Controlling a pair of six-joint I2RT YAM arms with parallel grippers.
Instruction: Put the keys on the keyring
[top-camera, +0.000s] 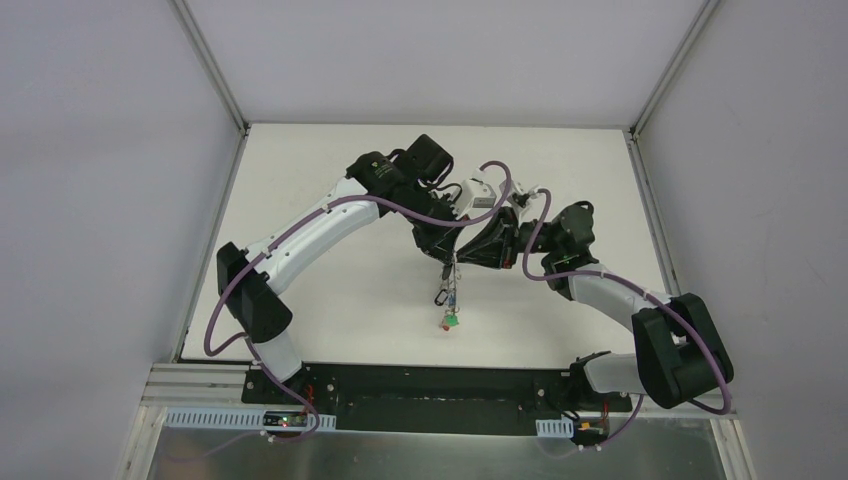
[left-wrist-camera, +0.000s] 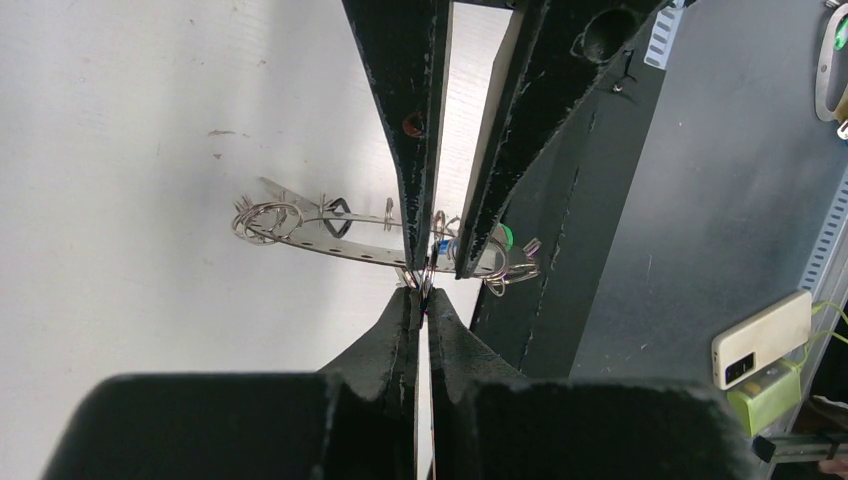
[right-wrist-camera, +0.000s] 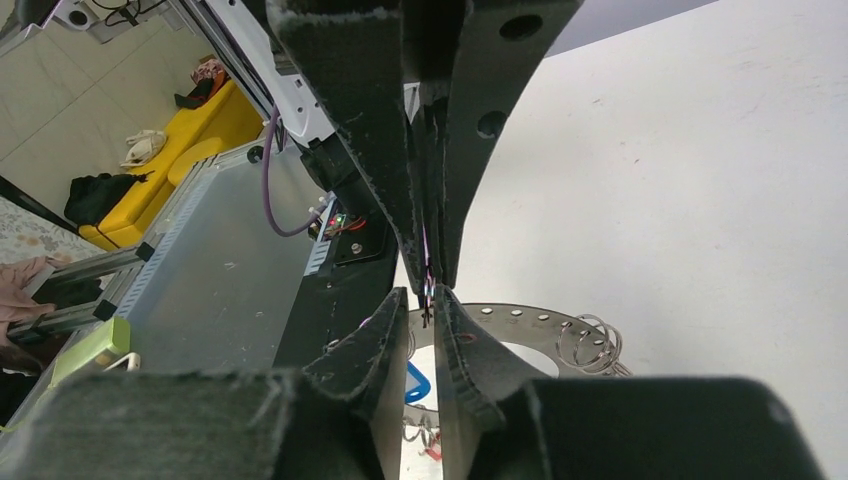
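Over the white table (top-camera: 330, 300), the left pincer (left-wrist-camera: 425, 300) is clamped on the keyring (left-wrist-camera: 340, 250), the right pincer (right-wrist-camera: 430, 300) barely parted.

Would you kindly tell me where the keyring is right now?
Overhead, the keyring is at the middle of the table, just on the near side of where the left gripper and right gripper meet.

- A white table (top-camera: 570, 330) with a few faint scuffs.
- Plain pale grey walls (top-camera: 440, 60) close it in on the left, back and right.
- Metal posts (top-camera: 210, 65) run up the two far corners.
- A black plate (top-camera: 430, 385) lies along the near edge, with a silver sheet (top-camera: 420, 455) and slotted white ducts (top-camera: 215, 418) in front of it.
- Beyond the bench there is a pale tiled floor (right-wrist-camera: 50, 90).
- A yellow sofa (right-wrist-camera: 190, 135) stands there, with a black bag (right-wrist-camera: 100, 195) at its end.
- The light is soft and even.
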